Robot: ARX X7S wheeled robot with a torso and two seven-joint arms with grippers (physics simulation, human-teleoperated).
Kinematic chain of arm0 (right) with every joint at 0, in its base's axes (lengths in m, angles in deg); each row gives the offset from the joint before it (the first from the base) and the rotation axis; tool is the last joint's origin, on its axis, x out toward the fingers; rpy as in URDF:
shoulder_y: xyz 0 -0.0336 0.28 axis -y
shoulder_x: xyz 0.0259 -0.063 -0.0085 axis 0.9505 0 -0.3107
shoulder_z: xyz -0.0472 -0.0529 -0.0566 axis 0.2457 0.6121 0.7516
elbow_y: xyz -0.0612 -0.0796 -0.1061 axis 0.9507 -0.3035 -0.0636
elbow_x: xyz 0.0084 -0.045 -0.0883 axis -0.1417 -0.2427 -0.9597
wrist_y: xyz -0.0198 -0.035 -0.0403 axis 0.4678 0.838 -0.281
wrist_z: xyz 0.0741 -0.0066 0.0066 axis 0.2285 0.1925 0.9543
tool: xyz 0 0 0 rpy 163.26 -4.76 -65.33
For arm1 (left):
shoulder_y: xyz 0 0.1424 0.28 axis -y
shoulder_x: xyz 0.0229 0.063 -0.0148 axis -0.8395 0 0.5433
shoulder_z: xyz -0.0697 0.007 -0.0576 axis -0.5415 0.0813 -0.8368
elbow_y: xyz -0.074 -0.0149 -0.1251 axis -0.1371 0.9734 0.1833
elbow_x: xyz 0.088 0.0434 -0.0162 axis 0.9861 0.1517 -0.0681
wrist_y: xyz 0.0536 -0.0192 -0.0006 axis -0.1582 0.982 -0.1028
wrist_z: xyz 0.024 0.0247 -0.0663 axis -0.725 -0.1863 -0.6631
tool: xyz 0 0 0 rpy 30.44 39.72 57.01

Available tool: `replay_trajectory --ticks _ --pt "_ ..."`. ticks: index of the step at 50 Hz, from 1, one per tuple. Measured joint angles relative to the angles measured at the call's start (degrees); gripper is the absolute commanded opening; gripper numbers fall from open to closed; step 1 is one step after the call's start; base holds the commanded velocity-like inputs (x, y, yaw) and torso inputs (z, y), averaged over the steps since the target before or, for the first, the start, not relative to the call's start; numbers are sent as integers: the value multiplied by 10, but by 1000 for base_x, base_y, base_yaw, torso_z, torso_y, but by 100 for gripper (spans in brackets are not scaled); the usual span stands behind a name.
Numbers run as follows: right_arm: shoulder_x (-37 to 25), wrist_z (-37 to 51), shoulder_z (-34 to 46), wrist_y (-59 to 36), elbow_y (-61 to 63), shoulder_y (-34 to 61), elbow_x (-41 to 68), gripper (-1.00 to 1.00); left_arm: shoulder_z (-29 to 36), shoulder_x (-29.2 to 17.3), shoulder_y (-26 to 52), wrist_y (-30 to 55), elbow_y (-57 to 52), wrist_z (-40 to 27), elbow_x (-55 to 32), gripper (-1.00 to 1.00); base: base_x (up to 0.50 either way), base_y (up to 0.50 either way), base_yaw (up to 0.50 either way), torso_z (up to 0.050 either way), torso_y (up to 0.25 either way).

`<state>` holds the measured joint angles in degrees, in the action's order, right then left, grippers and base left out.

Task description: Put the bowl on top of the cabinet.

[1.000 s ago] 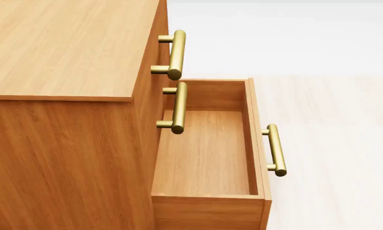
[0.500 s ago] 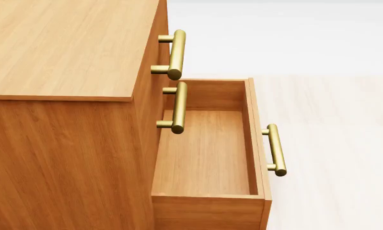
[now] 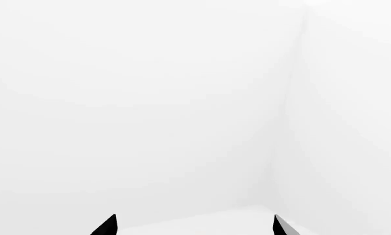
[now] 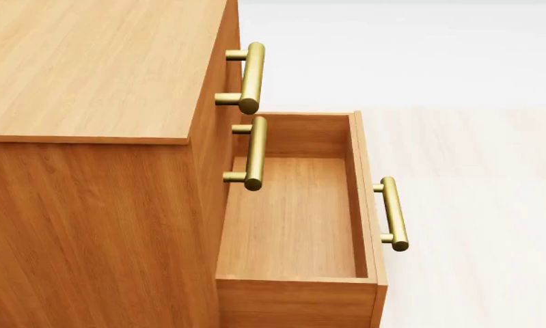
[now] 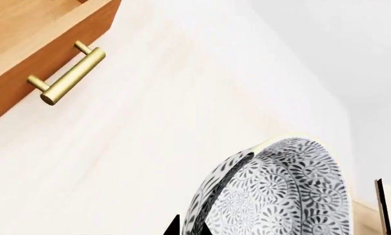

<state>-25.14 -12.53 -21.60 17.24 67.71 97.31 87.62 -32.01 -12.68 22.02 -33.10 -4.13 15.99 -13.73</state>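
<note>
In the right wrist view, the right gripper [image 5: 280, 230] shows only as dark finger tips at the frame's edge: one tip [image 5: 174, 226] against the outer wall of the bowl [image 5: 280, 191], another sliver [image 5: 380, 205] on the far side of it. The bowl's wall sits between them, the bowl tilted so its patterned inside faces the camera, its pale rim just past the fingers. The fingers are nearly closed on the bowl's wall and appear to clasp it, though the contact itself is cut off by the frame.

Beyond the bowl lies pale floor [image 5: 149, 122], and well beyond the fingertips the front of an open drawer [image 5: 45, 54] with its brass bar handle [image 5: 68, 76].

In the left wrist view, the left gripper [image 3: 194, 226] shows two dark finger tips [image 3: 107, 226] set wide apart with nothing between them, released and touching nothing. Ahead of them is only white wall [image 3: 149, 98].

The head view shows neither gripper nor bowl. The cabinet [image 4: 90, 89] stands with its flat top bare, two brass handles [image 4: 251, 76] on its front, and a lower drawer [image 4: 296, 219] pulled out, its own handle [image 4: 394, 213] on the outer face.

Compared with the head view half a second and a second ago, nothing has shifted: cabinet, drawer and handles sit at the same spots.
</note>
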Motion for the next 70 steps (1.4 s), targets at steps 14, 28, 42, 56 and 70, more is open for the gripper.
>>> replay_trajectory --ticks 14,28,42,56,70 --pt "40 -49 56 26 -43 72 -43 -100 1 0 0 -2 3 0 0 100 0 0 0 0 0" --pt "89 -74 88 47 -80 114 -65 -100 3 -1 0 -4 6 0 1 100 0 0 0 0 1" --pt "147 -86 102 70 -121 141 -69 -100 3 -1 -2 -3 2 -2 -1 100 0 0 0 0 0" --pt "186 -102 121 93 -139 166 -76 -100 3 -2 -3 -3 0 -3 -2 100 0 0 0 0 1" --pt "227 -129 160 125 -154 202 -95 -100 4 -2 -3 -4 2 -4 -3 100 0 0 0 0 1"
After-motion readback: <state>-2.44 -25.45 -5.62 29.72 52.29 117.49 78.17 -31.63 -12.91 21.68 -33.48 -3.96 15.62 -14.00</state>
